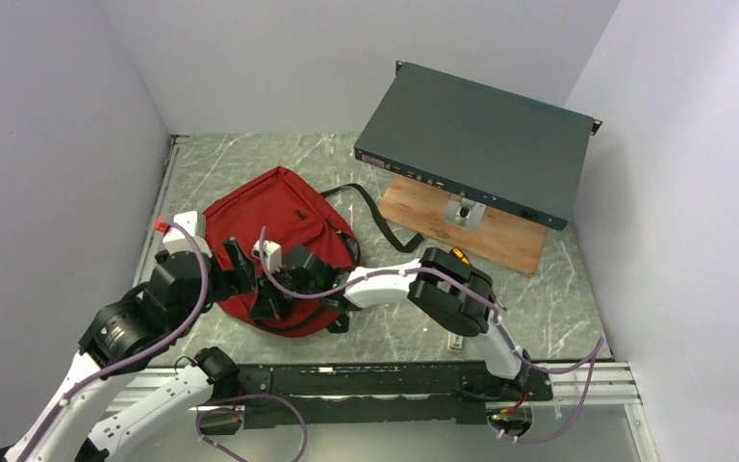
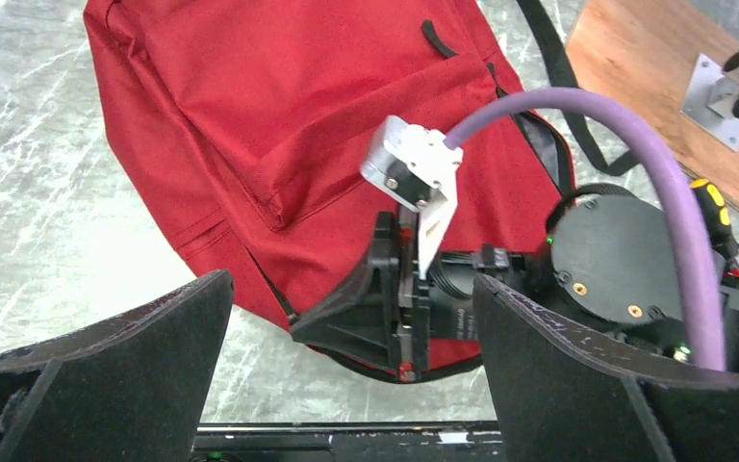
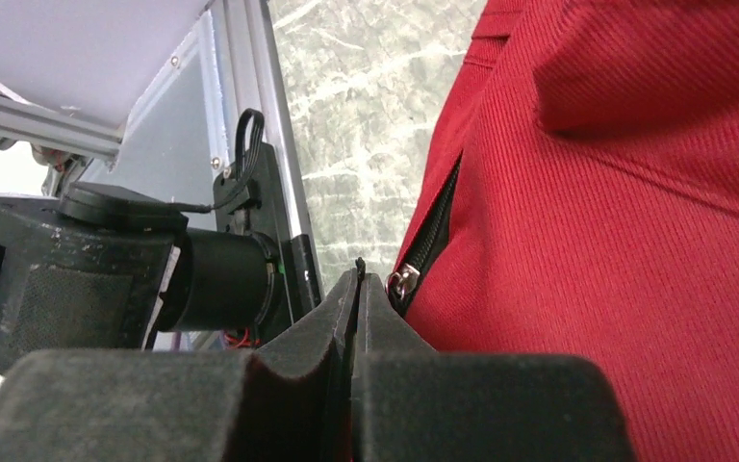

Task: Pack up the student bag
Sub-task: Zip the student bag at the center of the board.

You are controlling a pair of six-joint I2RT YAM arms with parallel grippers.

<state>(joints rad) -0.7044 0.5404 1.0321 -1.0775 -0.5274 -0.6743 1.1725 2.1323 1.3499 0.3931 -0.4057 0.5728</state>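
Black-fingered left gripper (image 1: pixel 239 262), jaws spread wide, hovers at the left edge of the student bag (image 1: pixel 279 221). The dark red bag lies flat on the marbled table (image 1: pixel 558 289), left of centre. Right gripper (image 3: pixel 358 289), jaws pressed together, sits at the bag's near edge, just beside a zip pull (image 3: pixel 403 281). Far right: dark teal box (image 1: pixel 476 140) above a wooden board (image 1: pixel 481 236).

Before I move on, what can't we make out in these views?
- Right wrist view: the right hand is shut beside the zip slider; whether it pinches the pull is too small to tell.
- Top view: both arms cover the student bag's near edge.
- Bag's inside: hidden by its fabric in every view.
- Yellow-and-black tool: mostly behind the right arm, top view.
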